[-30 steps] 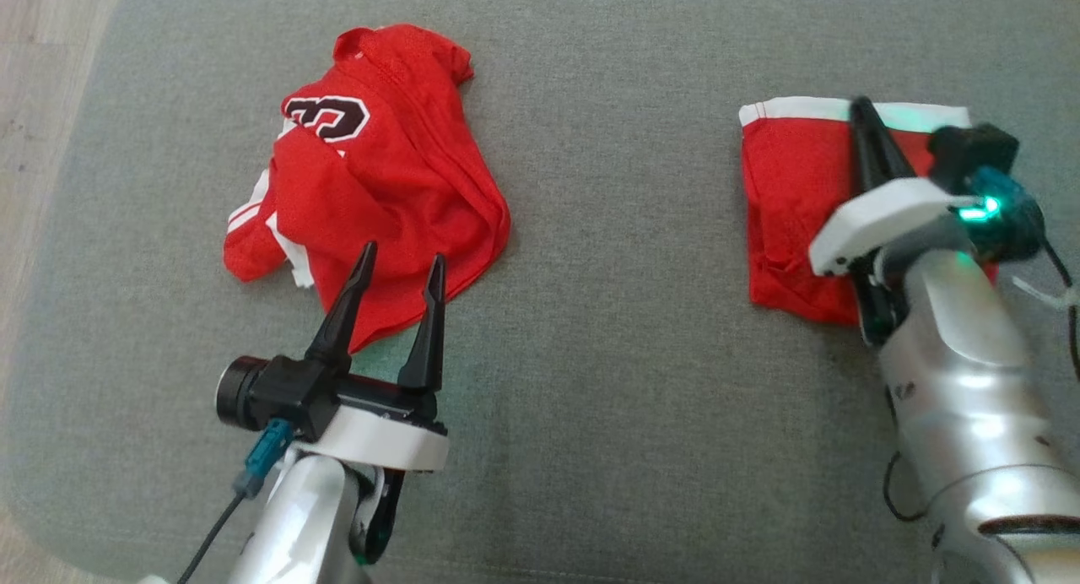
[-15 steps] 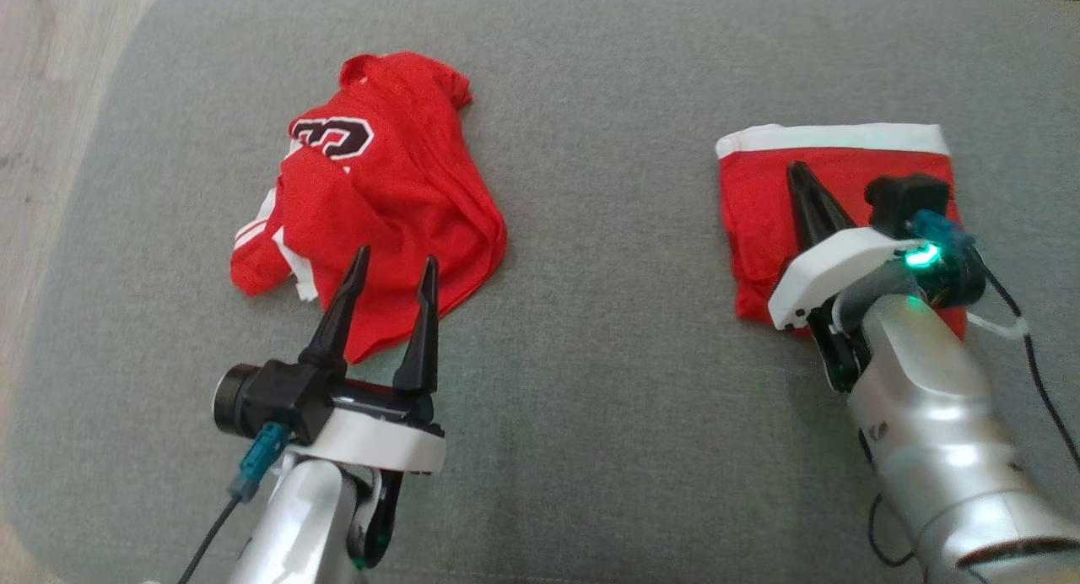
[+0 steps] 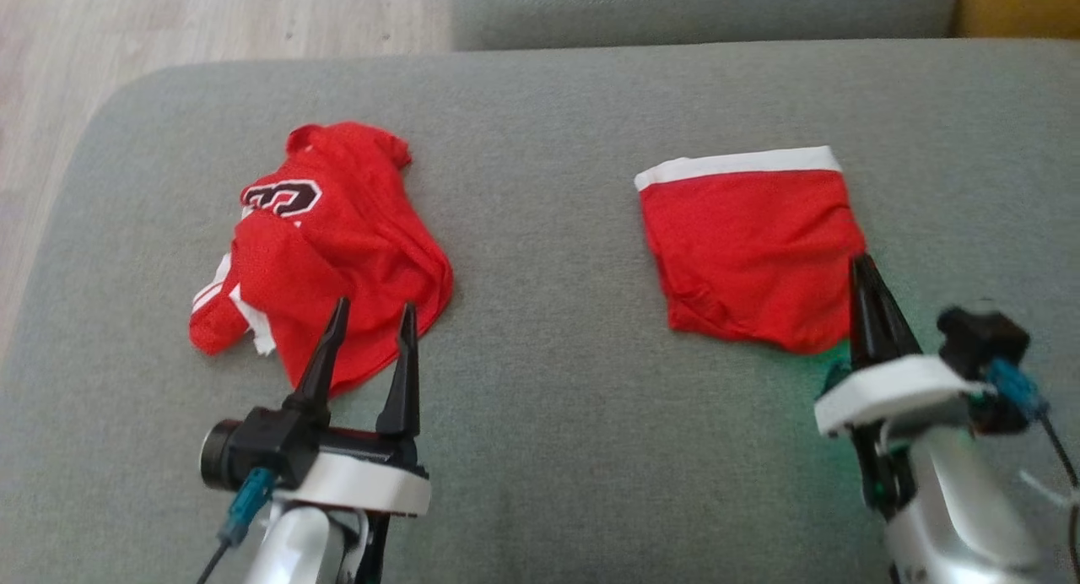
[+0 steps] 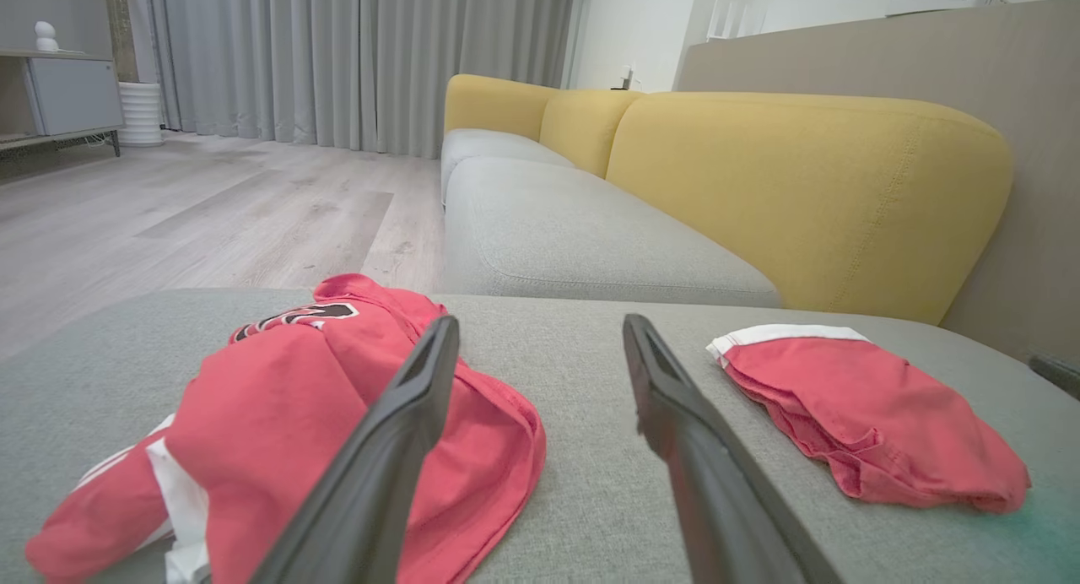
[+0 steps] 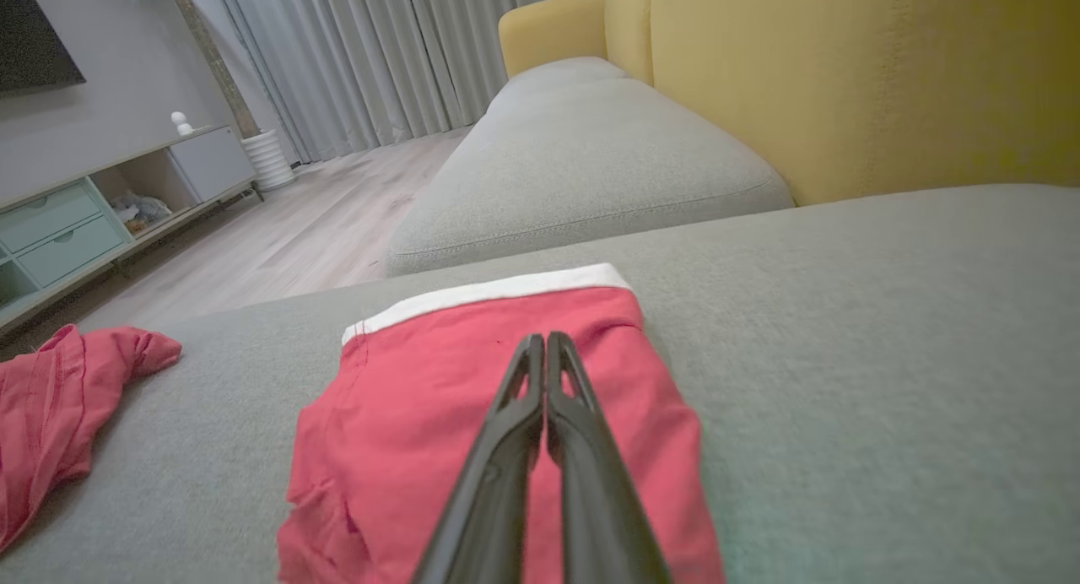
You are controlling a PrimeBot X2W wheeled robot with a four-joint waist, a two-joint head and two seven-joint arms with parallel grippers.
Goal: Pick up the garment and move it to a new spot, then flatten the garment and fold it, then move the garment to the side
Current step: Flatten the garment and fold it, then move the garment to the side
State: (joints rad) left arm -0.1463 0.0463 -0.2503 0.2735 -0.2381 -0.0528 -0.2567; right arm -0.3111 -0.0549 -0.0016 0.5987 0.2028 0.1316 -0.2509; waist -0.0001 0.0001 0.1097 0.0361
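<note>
Readable markings: one numeral, on the crumpled red jersey [image 3: 329, 255].

The numeral [image 3: 283, 197] is a block-style character, black with a white outline, printed on the jersey's upper fold, toward its far edge in the head view. Folds in the cloth cover part of it. The exposed part reads as a "3" tilted slightly; whether it is a single digit or one of a pair cannot be told. In the left wrist view the same numeral [image 4: 297, 316] shows foreshortened on top of the heap and is too flattened to read.
</note>
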